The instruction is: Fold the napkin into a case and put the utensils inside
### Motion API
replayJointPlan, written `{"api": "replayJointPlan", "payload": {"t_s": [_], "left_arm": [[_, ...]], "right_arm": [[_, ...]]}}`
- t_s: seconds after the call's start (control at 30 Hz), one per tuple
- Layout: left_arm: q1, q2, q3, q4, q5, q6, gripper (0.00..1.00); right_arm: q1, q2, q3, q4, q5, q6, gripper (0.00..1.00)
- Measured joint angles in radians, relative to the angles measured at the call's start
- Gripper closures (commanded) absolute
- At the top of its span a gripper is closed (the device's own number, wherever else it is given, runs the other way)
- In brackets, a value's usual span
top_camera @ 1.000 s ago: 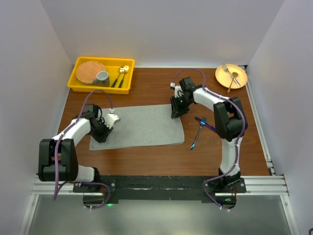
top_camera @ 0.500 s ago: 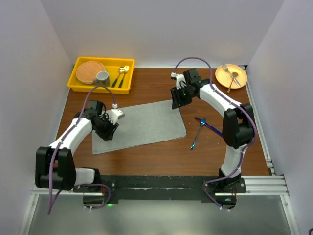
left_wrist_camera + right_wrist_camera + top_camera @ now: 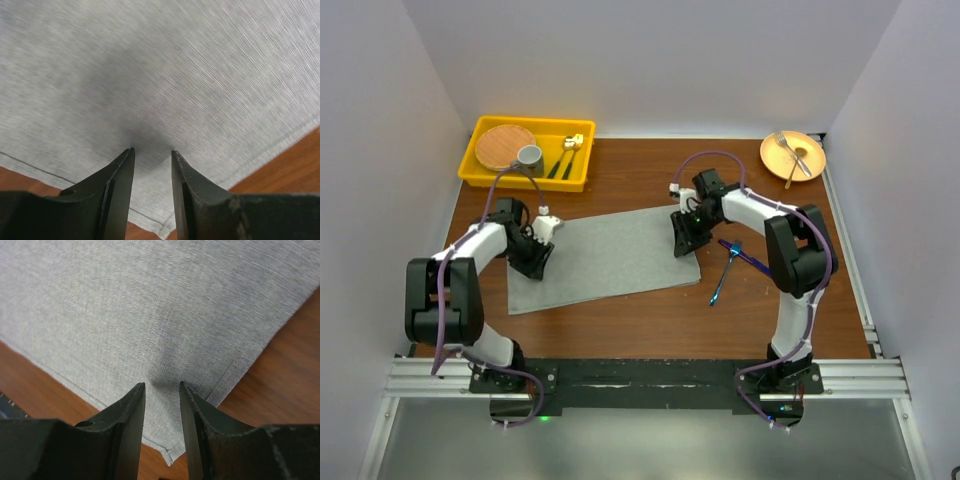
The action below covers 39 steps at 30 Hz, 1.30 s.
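The left gripper and right gripper, jaws narrowly spread, tips pressing the napkin lying between them. Risk: closing jaws may skid over flat cloth, pinching nothing.

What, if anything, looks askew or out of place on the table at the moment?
The napkin lies askew: its long edges slant against the near edge of the table, with the right end farther back. The utensils lie crossed on bare wood to its right. Nothing looks spilled or damaged.
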Motion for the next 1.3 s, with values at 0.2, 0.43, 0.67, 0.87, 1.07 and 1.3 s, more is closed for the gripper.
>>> {"api": "replayJointPlan", "payload": {"t_s": [0.2,0.43,0.67,0.87,1.07,1.3], "left_arm": [[0.042,0.163,0.159,0.001,0.009,-0.001,0.59],[0.117,0.205,0.252,0.006,0.114,-0.036,0.47],[0.315,0.166,0.258,0.016,0.127,-0.072,0.46],[0.308,0.166,0.237,0.053,0.098,-0.088,0.47],[0.296,0.166,0.179,0.098,0.054,-0.088,0.49],[0.222,0.159,0.132,0.155,-0.027,-0.088,0.58]], "right_arm": [[0.01,-0.088,-0.138,0.034,-0.049,-0.008,0.63],[0.1,-0.191,-0.27,-0.008,-0.192,0.008,0.58],[0.108,-0.303,-0.229,-0.024,-0.219,0.028,0.57],[0.076,-0.306,-0.207,-0.028,-0.118,0.029,0.57],[-0.01,-0.254,-0.208,-0.056,-0.057,0.047,0.52],[-0.07,-0.247,-0.216,-0.071,0.003,0.056,0.51]]}}
